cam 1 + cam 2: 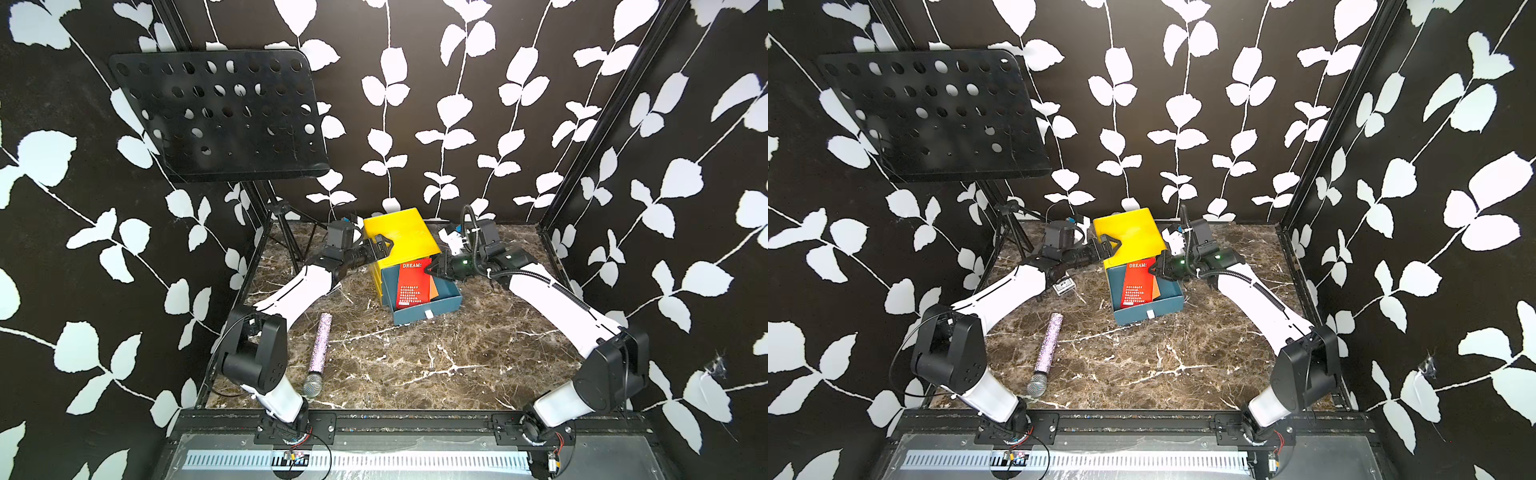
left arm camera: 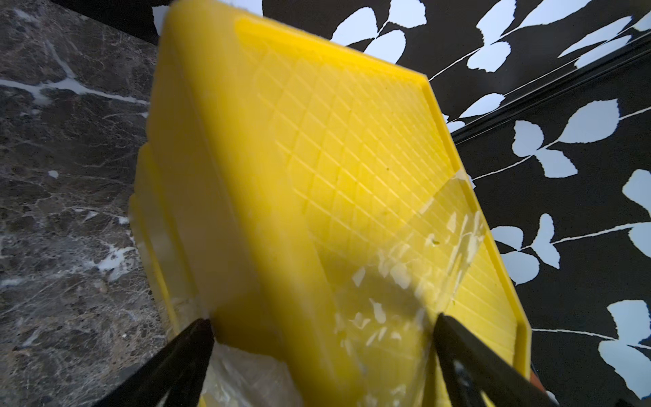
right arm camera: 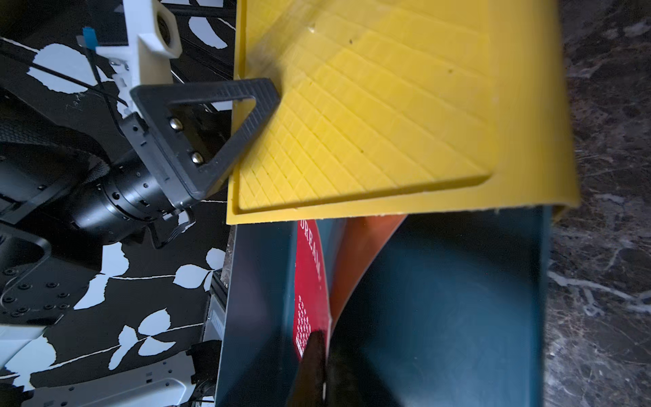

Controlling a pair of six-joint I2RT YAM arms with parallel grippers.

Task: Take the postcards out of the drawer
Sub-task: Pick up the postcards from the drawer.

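Postcards (image 1: 411, 284) lie in the blue drawer (image 1: 424, 316), which stands pulled out of the front of the yellow cabinet (image 1: 399, 232), near the back of the marble table (image 1: 415, 365). On top is the red postcard (image 1: 410, 282), headed "DREAM:", with small pale print lower down that I can't read. A sliver of an orange postcard (image 1: 433, 291) pokes out from under its edge on my right arm's side, and whatever else lies beneath is covered, so I can't count the stack. My right gripper (image 1: 430, 269) is pressed together on the upper corner of the red postcard. In the right wrist view its dark fingers (image 3: 313, 366) are blurred and cut off by the frame edge, and the card's far end runs under the cabinet's lip. My left gripper (image 1: 384, 245) is spread wide across the cabinet's corner, with one finger (image 3: 211, 130) flat on the gridded top. In both top views the other finger is hidden down the side. In the left wrist view both tips flank the yellow plastic, too blurred to tell whether they press on it. A glittery microphone (image 1: 318, 353) lies well apart near my left arm's base, and a perforated black music stand (image 1: 216, 112) rises at the back.
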